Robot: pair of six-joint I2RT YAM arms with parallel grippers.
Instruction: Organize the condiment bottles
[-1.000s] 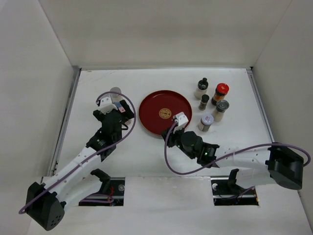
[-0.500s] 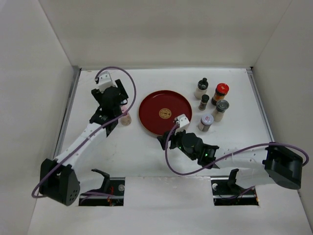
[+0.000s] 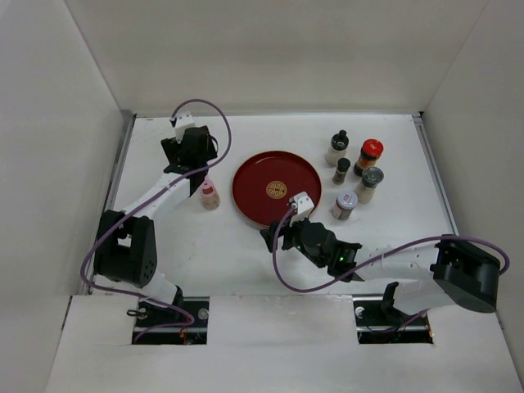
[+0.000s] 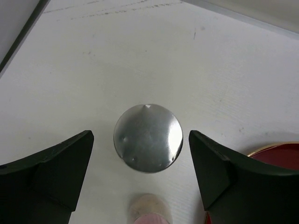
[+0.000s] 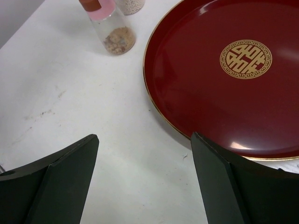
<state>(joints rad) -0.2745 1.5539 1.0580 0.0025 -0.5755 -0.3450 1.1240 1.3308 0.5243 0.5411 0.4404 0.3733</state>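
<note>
Left pincer (image 4: 140,136) spread wide, matte black fingers (image 4: 56,168) flanking, not touching, a round silver-capped jar (image 4: 148,138) with dented metallic lid, upright at far left of the white bench (image 3: 213,246). Just nearer, a clear pink-capped bottle (image 3: 210,195) of tan granules. Right pincer (image 5: 145,136) likewise spread, empty, over the near-left rim of the glossy red round tray (image 5: 196,102) with gold emblem. Right of that tray, clustered small cylinders, including a red-capped jar (image 3: 370,152).

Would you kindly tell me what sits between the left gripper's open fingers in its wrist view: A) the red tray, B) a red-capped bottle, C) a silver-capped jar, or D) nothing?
C: the left wrist view shows the silver-capped jar centred between the spread fingers of the left gripper, touching neither.
</note>
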